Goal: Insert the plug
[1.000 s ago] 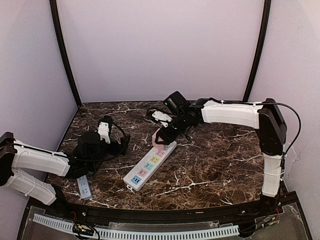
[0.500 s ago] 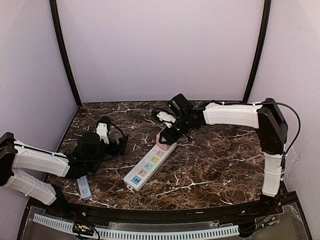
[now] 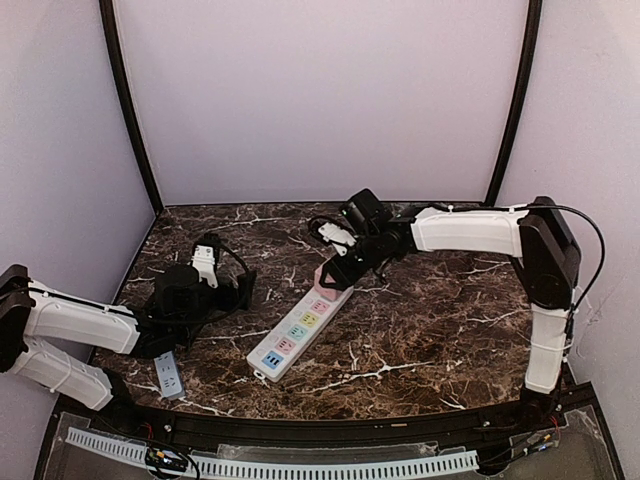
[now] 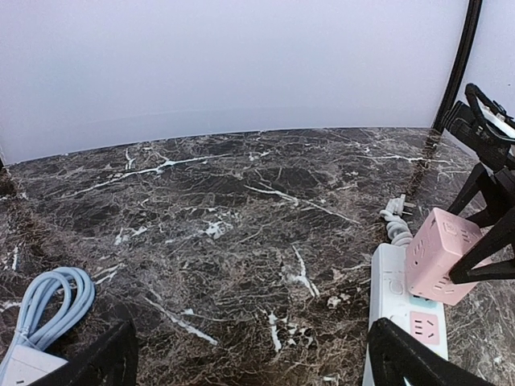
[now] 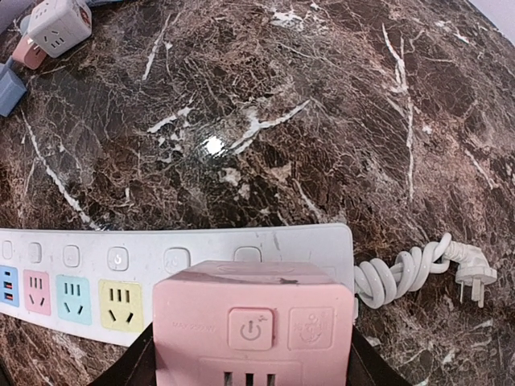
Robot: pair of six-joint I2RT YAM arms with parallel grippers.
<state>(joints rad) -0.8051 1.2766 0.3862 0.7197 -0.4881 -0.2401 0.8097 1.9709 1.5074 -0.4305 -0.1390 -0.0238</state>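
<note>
A: Slightly rightward since a second ago goes the right end effector [image 3: 338, 268] with its load; what could go wrong now?
B: On the marble surface [image 3: 430, 320] the white power strip [image 3: 298, 325] lies loose; the pink cube plug [image 5: 253, 322] looks tilted over it; a skewed push may skid the strip or bend the pins.
A: And the grip?
B: Half-open, clamped on the cube's sides, cube between its fingers over the strip's far end; the left end effector [image 3: 248, 288] gapes wide, empty, well apart.

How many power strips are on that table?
2. A long white strip lies mid-table, the pink cube at its far end; a small grey-blue strip lies front left beside the left arm. The arms may hide others.
</note>
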